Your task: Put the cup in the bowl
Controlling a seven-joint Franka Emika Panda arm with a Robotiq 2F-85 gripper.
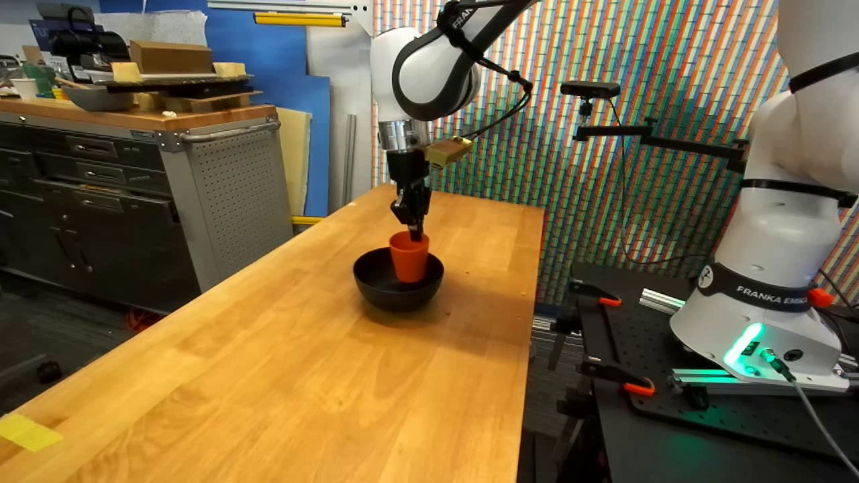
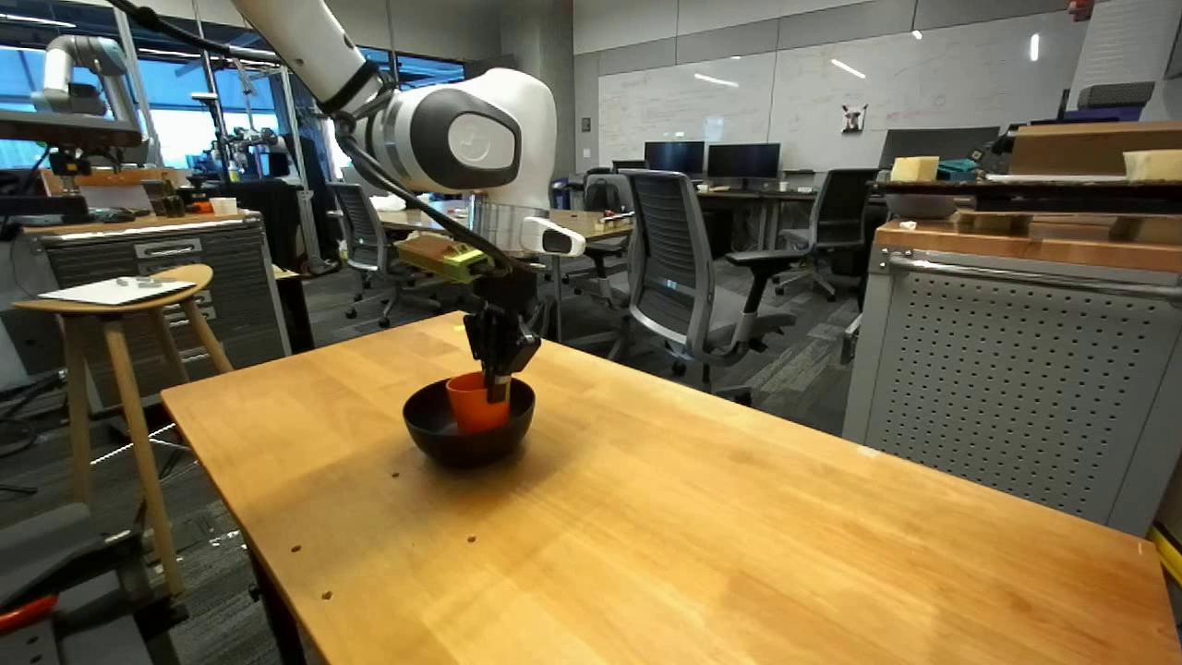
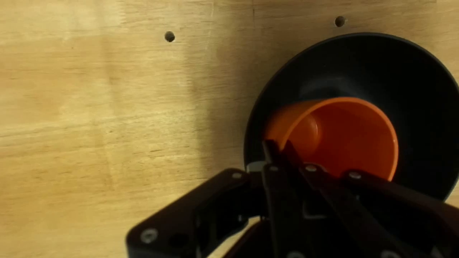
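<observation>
Within the black bowl (image 1: 398, 298), an orange-red cup (image 1: 408, 260); round-rimmed, tapered

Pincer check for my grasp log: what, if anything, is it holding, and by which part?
The pincer grips the orange cup by its wall at the rim.

Wood tbl (image 1: 302, 376) holds blk bowl (image 1: 396, 299) & yel. strip (image 1: 30, 431).

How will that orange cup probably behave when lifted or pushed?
The cup has a thin, smooth, plastic-looking wall, so probably light and fairly stiff. Its base is narrower than its rim, so a push high up might tip it. The fingers appear to pinch one side of its rim, so it may swing when lifted.
</observation>
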